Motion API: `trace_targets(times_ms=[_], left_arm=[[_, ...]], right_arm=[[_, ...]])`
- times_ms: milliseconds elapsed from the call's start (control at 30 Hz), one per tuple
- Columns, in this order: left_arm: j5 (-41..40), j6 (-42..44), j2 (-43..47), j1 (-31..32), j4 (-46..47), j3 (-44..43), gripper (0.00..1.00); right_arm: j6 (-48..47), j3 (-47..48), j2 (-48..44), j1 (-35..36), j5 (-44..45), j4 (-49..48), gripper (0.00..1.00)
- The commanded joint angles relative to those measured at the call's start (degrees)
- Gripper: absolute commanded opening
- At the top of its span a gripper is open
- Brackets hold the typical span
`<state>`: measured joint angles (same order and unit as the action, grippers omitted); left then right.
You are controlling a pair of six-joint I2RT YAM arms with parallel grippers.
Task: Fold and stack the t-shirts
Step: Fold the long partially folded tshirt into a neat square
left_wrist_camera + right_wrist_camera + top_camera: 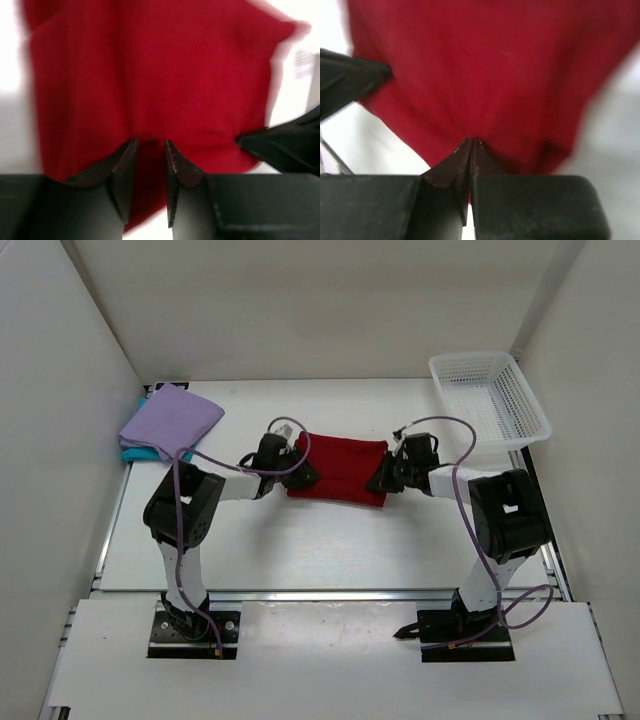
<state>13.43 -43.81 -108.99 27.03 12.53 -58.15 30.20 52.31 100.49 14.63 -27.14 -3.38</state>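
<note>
The dark red t-shirt (337,470) lies folded into a band at the table's middle. My left gripper (298,476) is at its left end. In the left wrist view its jaws (150,142) stand a little apart, straddling the red cloth (150,75), which fills the gap. My right gripper (378,480) is at the right end. In its wrist view, the gripper (472,141) has its jaws pressed together on the edge of the shirt (485,70), with a red sliver between them. A folded lavender t-shirt (172,420) rests on a teal one (135,452) at the far left.
A white mesh basket (487,356) stands at the back right corner. White walls close in the table on the left, back and right. The other arm's black gripper shows at the edge of each wrist view.
</note>
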Motion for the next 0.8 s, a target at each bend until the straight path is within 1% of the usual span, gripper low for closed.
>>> trace_targets(times_ms=[0,67,100,167,267,300,367,433,467,533,600,633,700,767], left_arm=[[1.9,-3.1,0.3,-3.5,4.6,8.8,0.39],[1.5,-4.3,4.5,-4.3,9.9,18.0,0.39],[1.0,-5.3,5.4,-4.2,11.2,20.4,0.38],[1.0,-5.1,10.3,-3.5,13.7,27.0,0.38],[0.8,-6.6,15.8,-2.6,15.4,32.3,0.39],[1.1,-6.5,17.8,-2.4,14.8,32.5,0.39],[0.9,-6.0,21.4,-2.6,12.4,31.4,0.40],[-0.1,-5.2,25.1,-2.6,9.9,29.3,0.41],[-0.4,-5.1,27.1,-2.5,8.7,27.7,0.42],[-2.2,-4.3,27.8,-2.6,7.5,24.4,0.44],[-1.2,-4.1,23.9,-3.2,6.4,18.7,0.44],[1.7,-5.1,22.3,-4.3,6.8,17.5,0.44],[4.7,-6.2,15.2,-6.5,8.0,12.2,0.43],[4.9,-5.7,10.1,-7.9,6.9,8.3,0.44]], right_arm=[[1.4,-6.7,-1.0,-1.2,0.3,-5.8,0.00],[0.7,-9.4,-2.7,-0.6,1.2,-5.9,0.00],[0.9,-11.3,-3.4,-0.5,2.3,-6.1,0.00],[1.1,-14.5,-5.4,0.1,2.2,-7.7,0.00],[1.3,-16.1,-7.5,0.0,1.2,-7.7,0.00],[1.3,-15.3,-8.3,0.2,0.6,-6.9,0.00],[0.5,-13.8,-11.5,0.4,0.5,-4.1,0.00],[0.9,-11.2,-13.6,1.0,1.0,-3.5,0.00],[0.6,-10.2,-13.9,1.1,0.7,-3.3,0.00],[0.2,-5.5,-12.2,1.4,0.2,-2.9,0.00],[-0.1,-1.1,-7.4,1.8,-0.6,-2.8,0.00],[-0.2,1.1,-5.8,1.7,-1.0,-3.0,0.00],[-0.2,6.0,-0.4,1.2,-1.9,-2.6,0.00],[-0.4,10.2,3.6,1.3,-3.1,-1.8,0.00]])
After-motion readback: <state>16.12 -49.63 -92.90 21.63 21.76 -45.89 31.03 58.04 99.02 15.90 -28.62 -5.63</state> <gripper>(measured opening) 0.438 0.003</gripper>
